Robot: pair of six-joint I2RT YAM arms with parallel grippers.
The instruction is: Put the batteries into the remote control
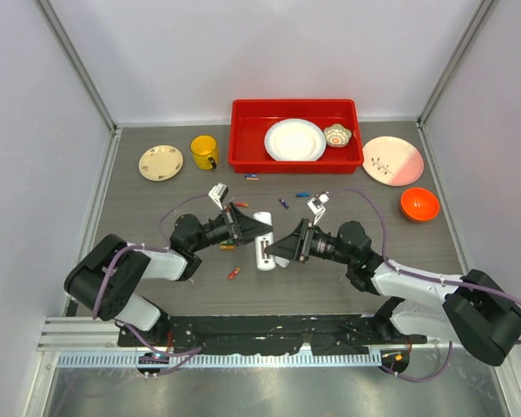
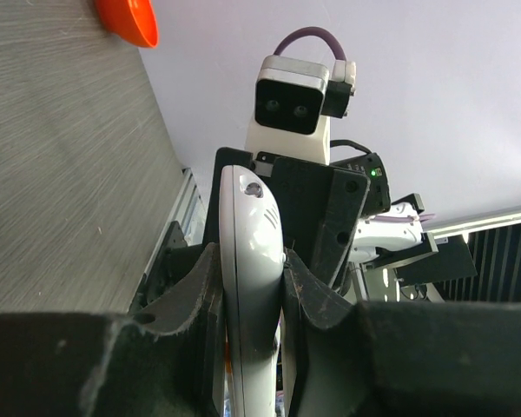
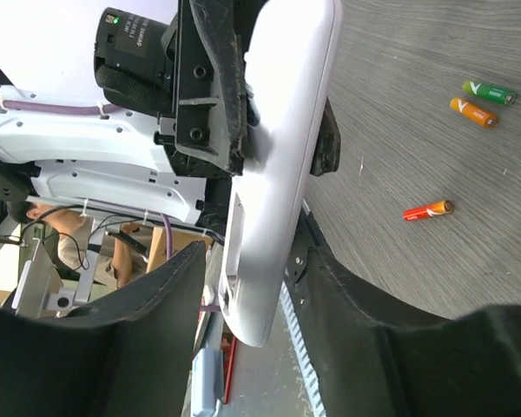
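Observation:
The white remote control is held off the table between both arms. My left gripper is shut on its upper part; in the left wrist view both fingers press its sides. My right gripper is open and straddles its lower end, with a gap at the left finger. Batteries lie loose on the table: a red one, two by the left gripper, and several farther back. The right wrist view shows a green, an orange and a red one. The back cover lies on the table under my right gripper.
A red tray at the back holds a white plate and a small bowl. A yellow mug and a cream plate stand to its left. A pink-and-white plate and an orange bowl stand to its right.

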